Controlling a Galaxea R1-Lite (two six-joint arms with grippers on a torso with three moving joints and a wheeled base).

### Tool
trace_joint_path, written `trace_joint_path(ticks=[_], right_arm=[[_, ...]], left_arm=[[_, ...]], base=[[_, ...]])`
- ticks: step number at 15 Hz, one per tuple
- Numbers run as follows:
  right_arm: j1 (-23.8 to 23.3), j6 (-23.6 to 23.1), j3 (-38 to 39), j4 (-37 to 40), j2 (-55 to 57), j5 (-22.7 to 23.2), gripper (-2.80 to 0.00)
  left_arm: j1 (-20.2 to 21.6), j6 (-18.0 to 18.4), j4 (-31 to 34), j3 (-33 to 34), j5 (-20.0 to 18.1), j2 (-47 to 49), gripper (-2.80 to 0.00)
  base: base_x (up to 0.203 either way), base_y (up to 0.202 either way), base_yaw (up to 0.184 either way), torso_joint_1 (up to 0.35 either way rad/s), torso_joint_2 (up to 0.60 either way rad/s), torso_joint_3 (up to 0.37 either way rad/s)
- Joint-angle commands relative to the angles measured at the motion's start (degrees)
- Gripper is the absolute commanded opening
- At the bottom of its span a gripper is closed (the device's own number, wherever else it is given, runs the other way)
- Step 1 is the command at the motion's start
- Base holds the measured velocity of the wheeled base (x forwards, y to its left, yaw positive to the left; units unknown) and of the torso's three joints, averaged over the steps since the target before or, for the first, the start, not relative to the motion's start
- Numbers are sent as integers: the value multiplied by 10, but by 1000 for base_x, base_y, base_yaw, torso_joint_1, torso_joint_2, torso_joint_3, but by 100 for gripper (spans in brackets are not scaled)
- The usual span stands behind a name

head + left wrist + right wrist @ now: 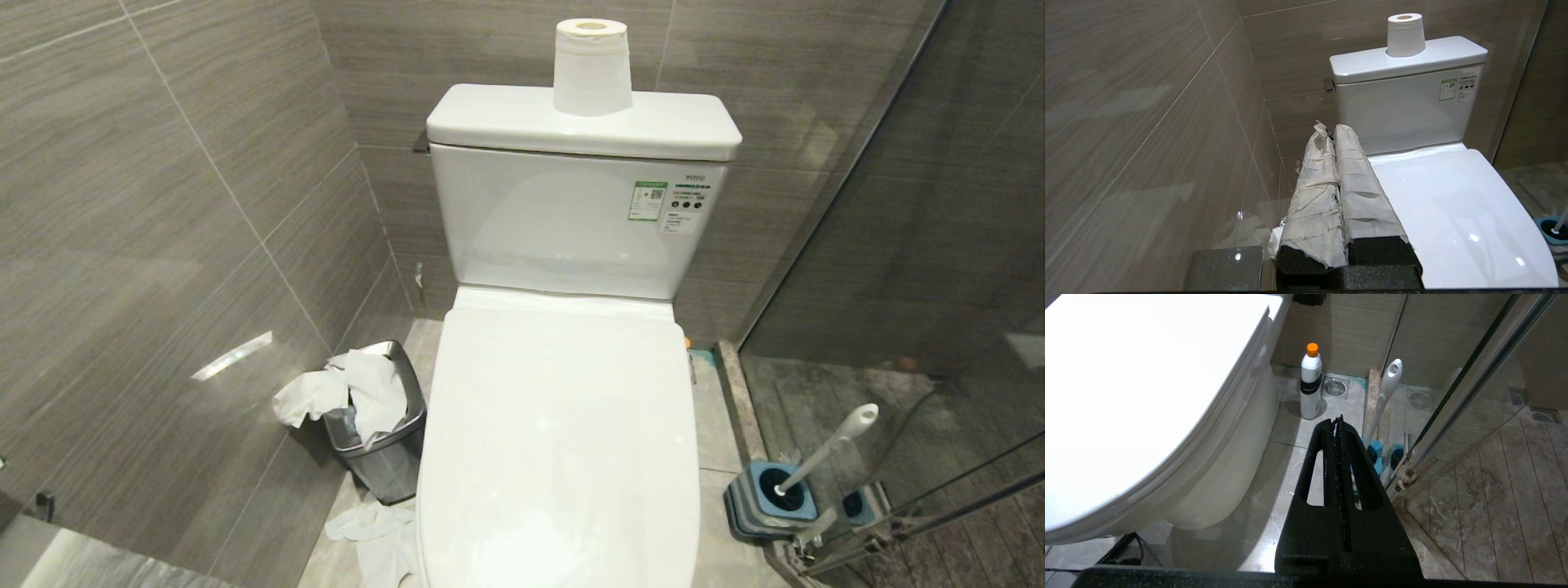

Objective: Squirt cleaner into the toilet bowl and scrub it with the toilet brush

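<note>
Toilet bowl hidden under closed white lid (559, 441), centre of scene, so no bowl surface on show and no cleaner inside visible. Toilet brush (829, 447) standing in square grey-and-blue holder (767, 500) on floor, right of toilet, just beside glass shower door (922, 269), handle leaning right. White bottle with orange cap (1311, 386) on floor right of toilet base, farther back near a floor drain (1335, 387); probably the cleaner, label unreadable.

Step in hand, by judgement: very start, nothing squirted, nothing scrubbed, lid not yet lifted.

Left pincer (1334, 131), fingers wrapped in pale tape, pressed together and empty, hovering over left near side of lid, pointing toward tank (1408, 102). Right pincer (1338, 422) also pressed together, empty, low at right of toilet, aimed toward brush and bottle, absent from head view.

Next move likely calls for: spreading left pincer, catching near lid edge, raising lid and seat cover to expose bowl; then reaching bottle.

Outward: paper roll (592, 67) on tank top, steel bin (384, 441) with crumpled tissue left of toilet, more tissue on floor.
</note>
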Motion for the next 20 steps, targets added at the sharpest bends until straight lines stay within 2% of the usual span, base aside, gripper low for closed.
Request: trace_joint_path(ticks=[1, 4, 7, 11, 14, 20], right_arm=[[0, 1, 0, 0, 0, 1, -280], [0, 0, 0, 0, 0, 1, -280], [0, 1, 0, 0, 0, 1, -280], [0, 0, 0, 0, 0, 1, -280], [0, 1, 0, 0, 0, 1, -280], [0, 0, 0, 0, 0, 0, -280]], left_arm=[[0, 0, 2, 8, -1, -12, -280], [-1, 0, 2, 13, -1, -18, -280], [0, -1, 2, 46, -2, -50, -280], [0, -8, -12, 120, -1, -124, -280], [0, -35, -17, 183, -1, -166, -280], [5, -34, -80, 307, 1, -200, -280]], base=[[0, 0, 0, 0, 0, 0], [0, 0, 0, 0, 0, 0], [0, 0, 0, 0, 0, 0], [0, 0, 0, 0, 0, 0], [0, 0, 0, 0, 0, 0], [0, 0, 0, 0, 0, 0]])
